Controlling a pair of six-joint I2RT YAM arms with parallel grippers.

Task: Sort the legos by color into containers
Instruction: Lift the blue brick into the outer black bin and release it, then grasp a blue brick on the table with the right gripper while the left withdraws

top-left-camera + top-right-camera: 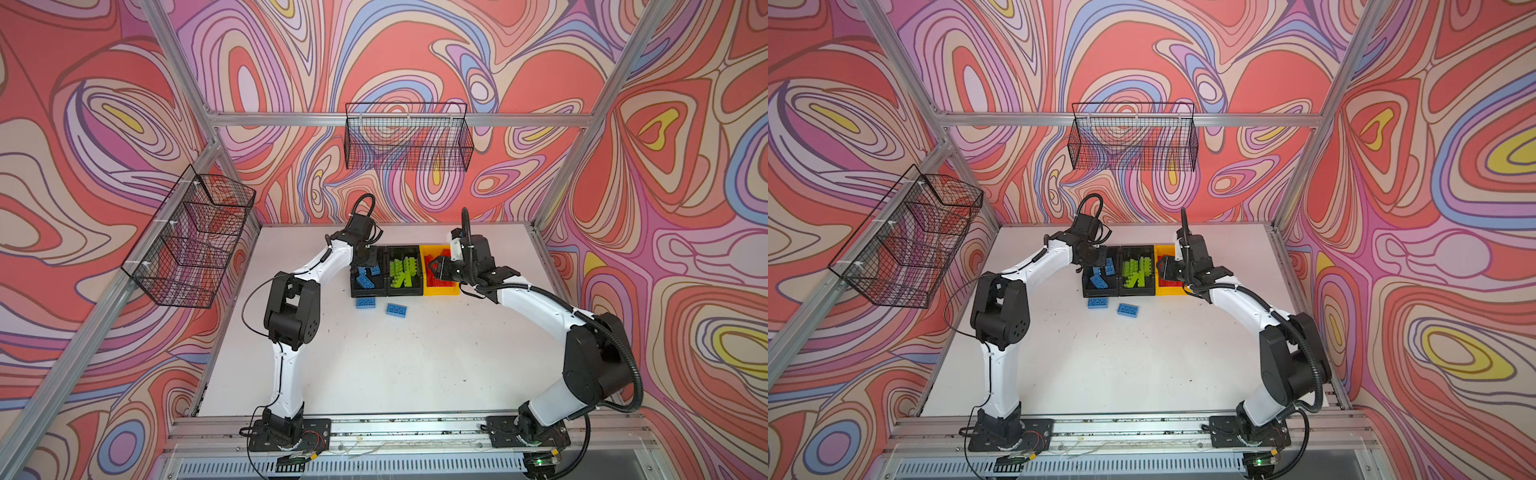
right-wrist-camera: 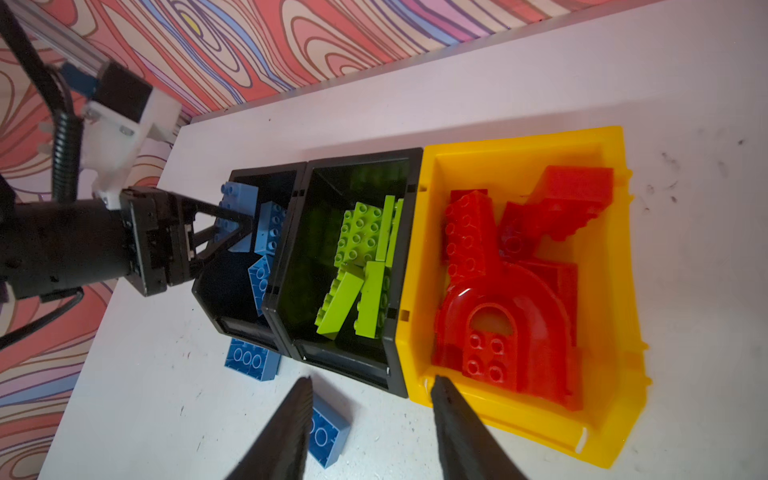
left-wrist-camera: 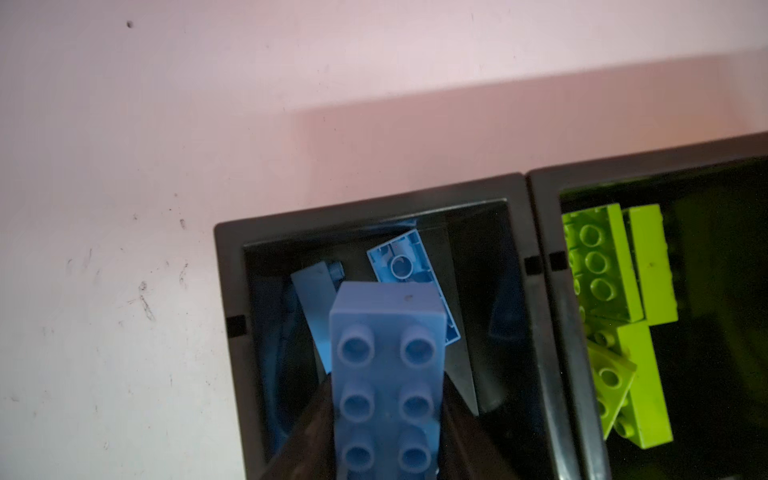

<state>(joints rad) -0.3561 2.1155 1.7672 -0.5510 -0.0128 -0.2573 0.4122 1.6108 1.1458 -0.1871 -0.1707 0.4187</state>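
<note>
The left gripper (image 3: 387,380) is pinching a blue brick (image 3: 388,328) across its narrow width, fingers (image 3: 307,436) pressing on both long sides, studs facing the wrist camera. It's hanging that brick over the black bin (image 3: 232,282), whose opening is lying straight beyond the fingertips, with other blues (image 3: 409,266) resting inside below. The hold is making sense: gripping near one end is leaving the far end free to drop clear of the walls. I'm judging the release to be the step in hand.

The right gripper (image 2: 372,380) is hovering with its fingers (image 2: 291,424) standing well apart, nothing between them but table (image 2: 166,415) and bin rims. The yellow bin (image 2: 615,291) is sitting just beyond one fingertip, holding the red bricks (image 2: 467,232) and the arch (image 2: 503,299). The middle bin (image 2: 345,365), beyond the gap, is holding the greens (image 2: 361,241).

Two bricks are waiting outside. The far loose blue (image 2: 249,359) is lying against the black bin's front wall, apart from the right fingers. The near loose blue (image 2: 330,432) is lying flat just beside the other right finger, partly hidden behind it. That one is looking like the natural next pick, but it's belonging in the black bin under the left fingers, so the arms crowding each other is the risk.
</note>
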